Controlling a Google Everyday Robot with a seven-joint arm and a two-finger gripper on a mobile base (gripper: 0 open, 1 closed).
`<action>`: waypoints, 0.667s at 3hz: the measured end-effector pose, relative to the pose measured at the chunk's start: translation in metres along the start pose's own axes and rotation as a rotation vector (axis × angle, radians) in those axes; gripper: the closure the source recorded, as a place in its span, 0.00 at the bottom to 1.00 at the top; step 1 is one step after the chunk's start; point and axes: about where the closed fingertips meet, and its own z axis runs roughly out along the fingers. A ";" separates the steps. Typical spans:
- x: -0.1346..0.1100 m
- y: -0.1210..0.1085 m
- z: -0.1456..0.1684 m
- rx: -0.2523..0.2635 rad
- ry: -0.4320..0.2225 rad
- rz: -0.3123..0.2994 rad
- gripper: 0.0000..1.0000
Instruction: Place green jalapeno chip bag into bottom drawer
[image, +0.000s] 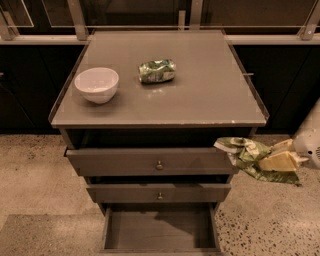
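The green jalapeno chip bag (248, 156) is a crumpled light-green foil bag held in the air to the right of the cabinet, level with the top drawer's right end. My gripper (277, 159) is shut on the bag; its pale fingers (278, 162) pinch the bag's right part, and the white arm enters from the right edge. The bottom drawer (161, 231) is pulled open below the two knobbed drawers, and its flat floor is bare. The bag hangs above and to the right of this drawer.
On the cabinet top (200, 100) stand a white bowl (97, 84) at the left and a small shiny rolled light-green packet (157, 71) near the middle. The top drawer (150, 162) and middle drawer (159, 193) stick out slightly. Speckled floor surrounds the cabinet.
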 end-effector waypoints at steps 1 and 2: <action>0.022 -0.006 0.003 0.002 -0.031 0.082 1.00; 0.075 -0.026 0.020 0.028 -0.104 0.199 1.00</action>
